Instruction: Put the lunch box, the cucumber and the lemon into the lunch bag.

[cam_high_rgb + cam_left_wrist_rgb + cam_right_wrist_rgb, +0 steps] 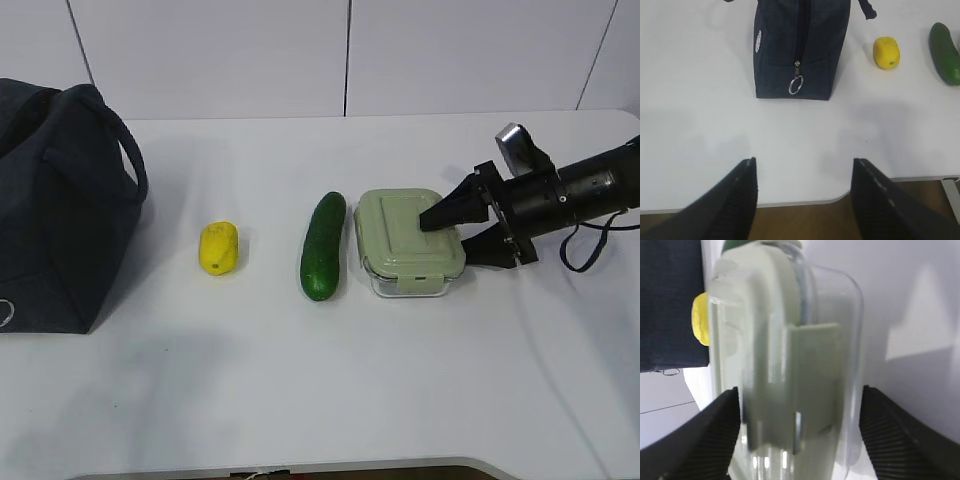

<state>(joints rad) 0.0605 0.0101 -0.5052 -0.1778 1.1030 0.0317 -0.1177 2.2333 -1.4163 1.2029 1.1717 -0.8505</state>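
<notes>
Exterior view: white table (300, 400) carried, left to right, the lunch bag (60, 200), the lemon (219, 248), the cucumber (323, 246) and the lunch box (411, 241). Bag stood at the far left edge, well apart from the lemon. Cucumber lay just beside the box's left side; could not tell whether they touched.

Right gripper (462, 228) reached in from the right, roughly level with the table. Jaws stood wide, straddling the right end of the lunch box: one finger lay over the sage-green lid, the other sat just off the box's right edge. Right wrist view confirmed this: the lunch box (790, 365) filled the gap between the two dark fingers (715, 440), its lid clip facing the camera. Whether the pads actually touched the box could not be told; the box rested flat on the table.

Left wrist view: left gripper (802, 200) hovered above the near table edge, jaws apart and holding nothing. The lunch bag (795, 45) stood ahead of it, well apart, zipper ring pull (796, 86) hanging toward the camera. The lemon (886, 52) and the cucumber (945, 52) lay to the bag's right.
</notes>
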